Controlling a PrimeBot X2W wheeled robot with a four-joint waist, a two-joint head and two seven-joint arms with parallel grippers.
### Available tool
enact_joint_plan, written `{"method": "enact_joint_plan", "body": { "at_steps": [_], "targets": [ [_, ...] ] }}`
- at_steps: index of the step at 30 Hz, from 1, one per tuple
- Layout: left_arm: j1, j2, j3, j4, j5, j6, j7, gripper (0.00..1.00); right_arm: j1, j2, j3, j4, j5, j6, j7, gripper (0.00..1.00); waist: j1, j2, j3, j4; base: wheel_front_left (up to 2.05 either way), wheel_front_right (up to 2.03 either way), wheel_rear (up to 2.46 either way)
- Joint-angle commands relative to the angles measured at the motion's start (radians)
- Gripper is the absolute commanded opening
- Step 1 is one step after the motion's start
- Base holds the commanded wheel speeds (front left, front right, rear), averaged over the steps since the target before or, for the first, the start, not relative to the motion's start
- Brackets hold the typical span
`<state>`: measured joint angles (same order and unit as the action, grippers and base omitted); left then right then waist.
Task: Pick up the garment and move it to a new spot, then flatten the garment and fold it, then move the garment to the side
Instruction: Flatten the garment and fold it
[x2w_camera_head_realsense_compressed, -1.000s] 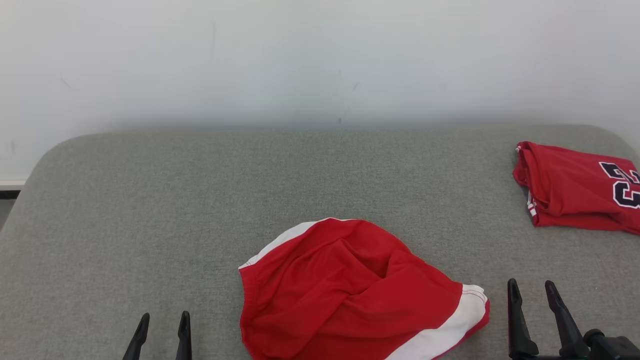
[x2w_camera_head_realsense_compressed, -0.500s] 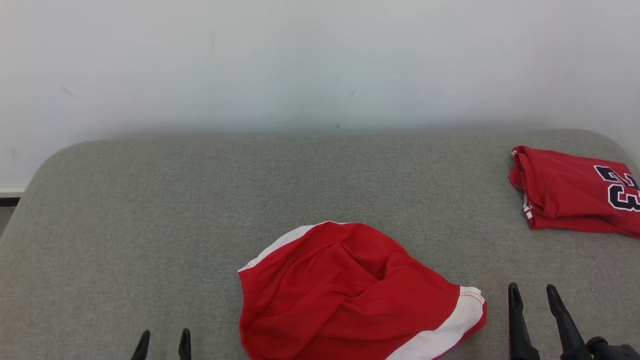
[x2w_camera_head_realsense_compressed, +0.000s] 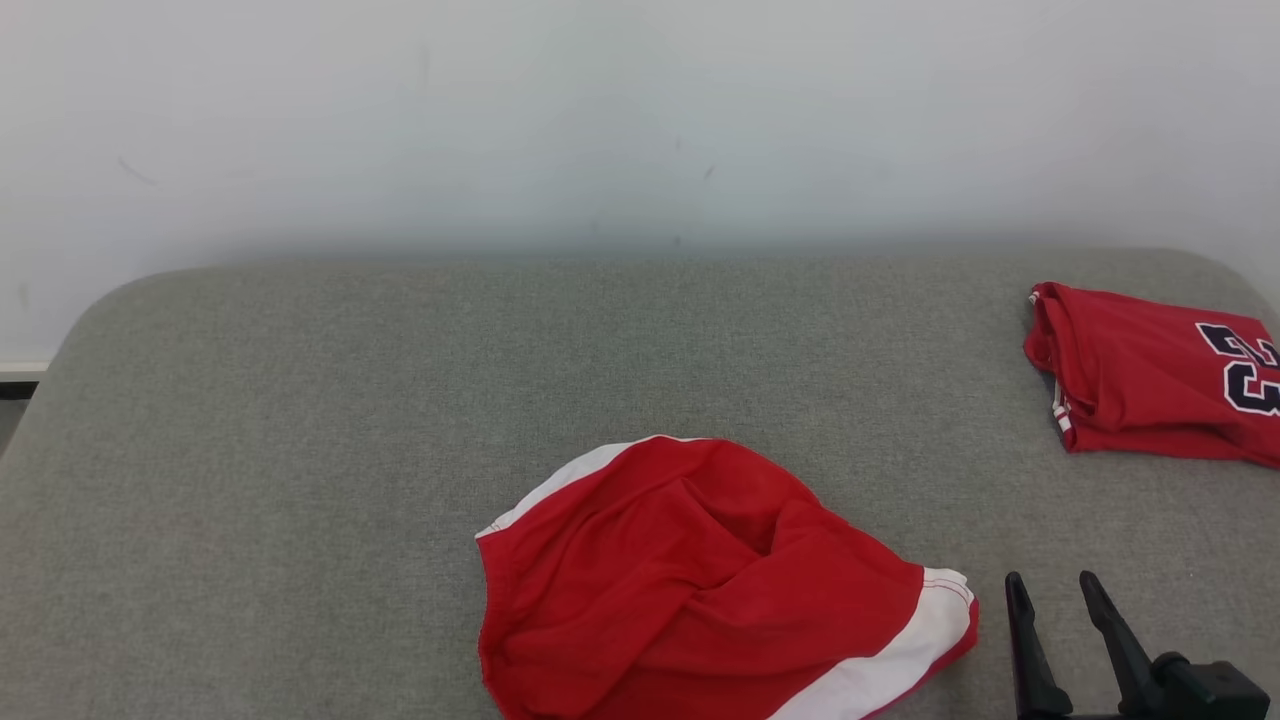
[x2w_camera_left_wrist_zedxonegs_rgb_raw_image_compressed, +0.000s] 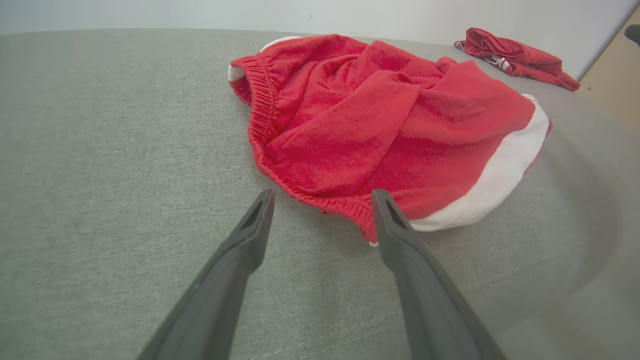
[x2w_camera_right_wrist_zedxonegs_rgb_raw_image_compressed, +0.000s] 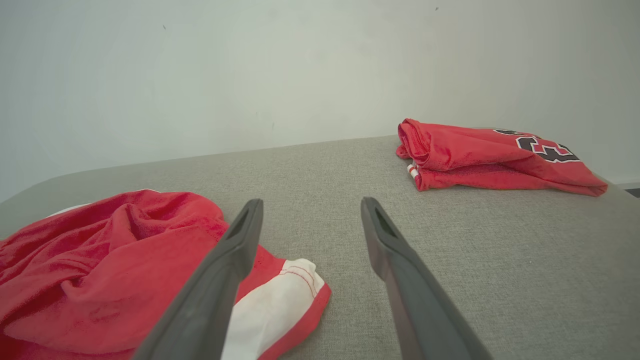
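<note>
The garment (x2w_camera_head_realsense_compressed: 700, 590) is a pair of red shorts with white side stripes, lying crumpled on the grey padded table (x2w_camera_head_realsense_compressed: 350, 400) near its front edge. In the left wrist view the garment (x2w_camera_left_wrist_zedxonegs_rgb_raw_image_compressed: 380, 120) lies just beyond my left gripper (x2w_camera_left_wrist_zedxonegs_rgb_raw_image_compressed: 322, 195), which is open, its fingertips at the elastic waistband hem with nothing between them. My right gripper (x2w_camera_head_realsense_compressed: 1048, 580) stands open at the lower right, just right of the white-striped leg end. In the right wrist view the right gripper (x2w_camera_right_wrist_zedxonegs_rgb_raw_image_compressed: 311, 202) hovers empty over bare table beside the garment (x2w_camera_right_wrist_zedxonegs_rgb_raw_image_compressed: 100, 260).
A folded red jersey (x2w_camera_head_realsense_compressed: 1150, 375) with a dark number lies at the table's far right edge, also seen as the jersey (x2w_camera_right_wrist_zedxonegs_rgb_raw_image_compressed: 490, 155) ahead of the right gripper. A white wall (x2w_camera_head_realsense_compressed: 640, 120) runs behind the table. Bare grey surface spreads left and behind the garment.
My left gripper's fingertips have sunk out of the bottom of the head view. The right gripper has dropped slightly lower. The garment has not moved; the camera wobbled a little.
</note>
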<state>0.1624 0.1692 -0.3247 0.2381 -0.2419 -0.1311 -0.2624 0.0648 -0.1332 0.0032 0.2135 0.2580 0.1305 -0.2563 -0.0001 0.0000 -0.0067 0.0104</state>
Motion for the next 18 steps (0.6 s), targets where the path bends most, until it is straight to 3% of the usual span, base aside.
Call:
{"method": "enact_joint_plan", "body": {
  "at_steps": [1,7,18],
  "targets": [
    [-0.016,0.009,-0.05,0.027,-0.023,0.001,-0.003,1.0,-0.028,-0.024,0.011,0.029,0.008,0.0,-0.001,1.0,0.0001,0.0,0.004,0.0,0.0,0.0,0.0],
    [-0.065,0.003,-0.159,0.11,-0.065,0.001,-0.003,1.0,-0.102,-0.055,0.054,0.135,0.018,0.0,0.012,1.0,0.0001,0.0,0.019,0.001,0.0,0.0,0.0],
    [-0.176,-0.019,-0.261,0.249,-0.122,0.001,-0.003,1.0,-0.238,-0.074,0.136,0.349,0.03,0.0,0.053,1.0,0.0001,0.0,0.058,0.015,0.0,0.0,0.0]
  ]
}}
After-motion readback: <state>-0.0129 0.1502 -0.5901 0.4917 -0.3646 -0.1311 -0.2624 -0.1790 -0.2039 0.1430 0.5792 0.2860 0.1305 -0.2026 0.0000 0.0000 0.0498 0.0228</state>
